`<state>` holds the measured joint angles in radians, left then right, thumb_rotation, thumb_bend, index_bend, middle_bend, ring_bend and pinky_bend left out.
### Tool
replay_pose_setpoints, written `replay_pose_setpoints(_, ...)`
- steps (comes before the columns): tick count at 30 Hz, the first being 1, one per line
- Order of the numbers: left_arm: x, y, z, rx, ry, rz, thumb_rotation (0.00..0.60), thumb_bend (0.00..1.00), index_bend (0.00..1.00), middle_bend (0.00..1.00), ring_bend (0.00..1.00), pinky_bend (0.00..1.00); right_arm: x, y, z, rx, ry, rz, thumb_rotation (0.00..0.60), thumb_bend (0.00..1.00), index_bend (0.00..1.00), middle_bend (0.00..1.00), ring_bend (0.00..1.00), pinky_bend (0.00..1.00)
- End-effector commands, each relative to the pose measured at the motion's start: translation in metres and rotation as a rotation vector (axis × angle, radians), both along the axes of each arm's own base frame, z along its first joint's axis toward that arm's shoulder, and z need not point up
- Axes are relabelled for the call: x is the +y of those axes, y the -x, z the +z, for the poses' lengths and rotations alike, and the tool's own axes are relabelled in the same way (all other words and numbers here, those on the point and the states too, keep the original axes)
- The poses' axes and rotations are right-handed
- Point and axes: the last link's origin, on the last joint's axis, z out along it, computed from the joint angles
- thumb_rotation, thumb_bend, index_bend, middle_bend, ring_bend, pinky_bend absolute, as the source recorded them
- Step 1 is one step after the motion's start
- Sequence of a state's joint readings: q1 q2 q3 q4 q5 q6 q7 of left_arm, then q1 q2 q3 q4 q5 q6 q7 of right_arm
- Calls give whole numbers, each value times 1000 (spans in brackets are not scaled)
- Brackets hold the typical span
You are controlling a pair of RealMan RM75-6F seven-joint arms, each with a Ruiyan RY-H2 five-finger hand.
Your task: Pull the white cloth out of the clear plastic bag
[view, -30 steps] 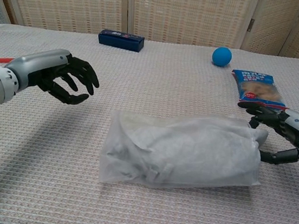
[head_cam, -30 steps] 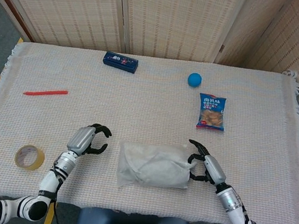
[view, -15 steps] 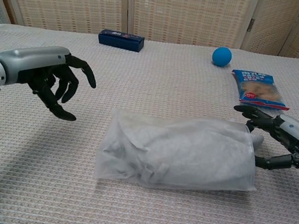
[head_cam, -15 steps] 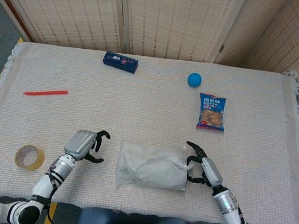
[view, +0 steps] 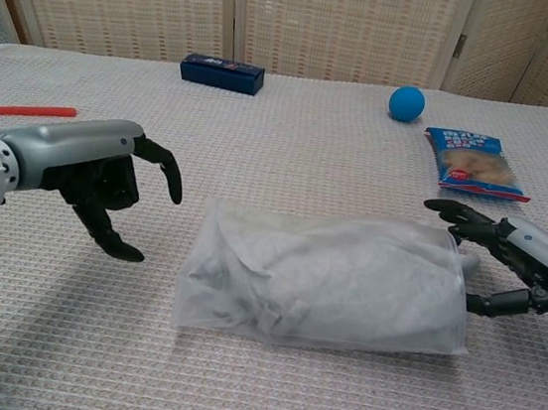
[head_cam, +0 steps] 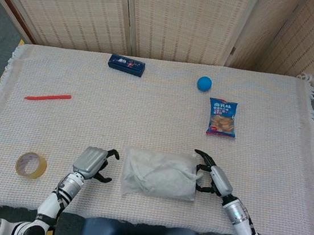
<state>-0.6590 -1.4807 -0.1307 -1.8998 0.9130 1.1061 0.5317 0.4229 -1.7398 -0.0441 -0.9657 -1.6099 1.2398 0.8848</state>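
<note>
Bag: clear plastic bag (view: 323, 291) lies flat on the counter (head_cam: 146, 110), near its front edge.
Contents: white cloth (view: 345, 279) mostly inside the bag.
Right robot hand (view: 506, 269): fingers apart, at the bag's right end.
Left robot hand (view: 107, 180): empty, fingers spread, left of the bag.

Nothing here can really be read from where the cameras stand. The dark blue box (head_cam: 126, 64) at the far edge of the table carries a strip of small white and red print along its top, and the blue snack packet (head_cam: 222, 117) near the right side shows a band of white characters above a picture of its contents, but both are too small and blurred to make out a single word. The roll of tape (head_cam: 31, 165) and the red pen (head_cam: 47, 97) bear no lettering that I can see.
</note>
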Motion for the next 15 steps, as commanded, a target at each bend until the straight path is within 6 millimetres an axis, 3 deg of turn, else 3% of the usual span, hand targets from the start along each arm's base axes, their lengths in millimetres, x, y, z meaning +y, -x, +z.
replay_pose_setpoints(1, -18, -2, 6, -67, -54, -58, 600, 85, 396, 1000, 1000, 1000, -2, 2, -3, -11, -1, -22, 600, 703, 757, 48, 0, 0)
replay_pose_setpoints(15, -25, 22, -10, -66, -77, -101, 600, 76, 416, 1000, 1000, 1000, -17, -7, -19, -81, 55, -91, 600, 702, 757, 49, 0, 0)
